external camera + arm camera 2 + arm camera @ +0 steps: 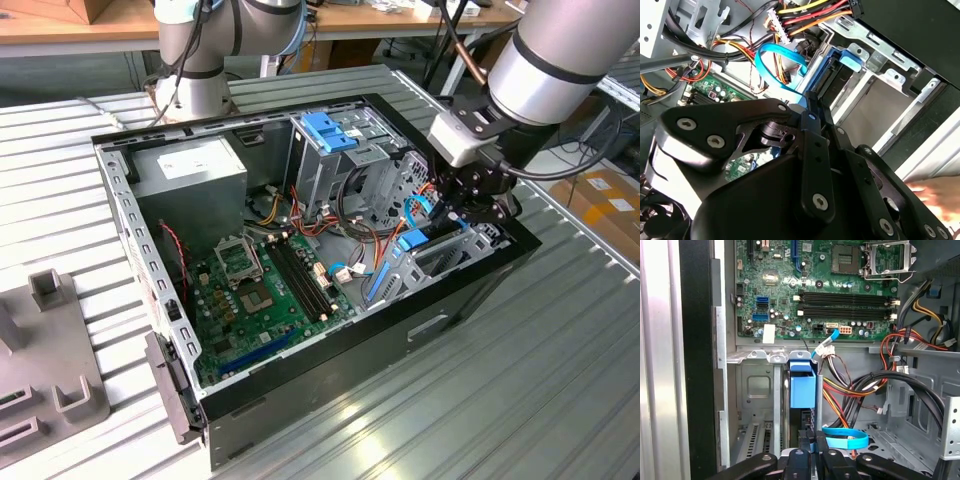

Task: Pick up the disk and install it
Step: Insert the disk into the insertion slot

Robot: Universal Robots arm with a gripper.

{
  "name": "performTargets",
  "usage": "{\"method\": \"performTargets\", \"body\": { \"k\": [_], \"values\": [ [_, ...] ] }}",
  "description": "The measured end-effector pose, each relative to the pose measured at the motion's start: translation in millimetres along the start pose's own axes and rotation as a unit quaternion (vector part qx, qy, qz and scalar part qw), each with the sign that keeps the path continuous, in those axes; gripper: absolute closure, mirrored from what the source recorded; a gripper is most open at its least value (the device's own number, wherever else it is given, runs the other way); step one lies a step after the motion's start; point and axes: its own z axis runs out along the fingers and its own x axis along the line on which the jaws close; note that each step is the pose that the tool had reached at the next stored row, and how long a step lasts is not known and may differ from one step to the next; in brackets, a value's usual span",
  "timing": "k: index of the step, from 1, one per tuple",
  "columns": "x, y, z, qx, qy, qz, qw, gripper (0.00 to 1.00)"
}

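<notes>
Where the open black computer case (330,372) narrows beside its wall, the grey, blue-railed disk (802,386) stands on edge in a silver metal bay (756,385). The bay walls sit close on either side of it. The black gripper (813,441) has its fingers drawn together at the disk's near end.

Ribbed grey metal tabletop (450,400), wooden bench (80,25) behind, cardboard boxes (600,215) at the exterior view's right
</notes>
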Motion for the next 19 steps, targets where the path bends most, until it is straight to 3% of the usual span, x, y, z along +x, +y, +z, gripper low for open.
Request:
{"method": "performTargets", "body": {
  "k": [19],
  "values": [
    [1.8,0.1,0.4,-0.0002,-0.0008,-0.002,1.0,0.84]
  ]
}}
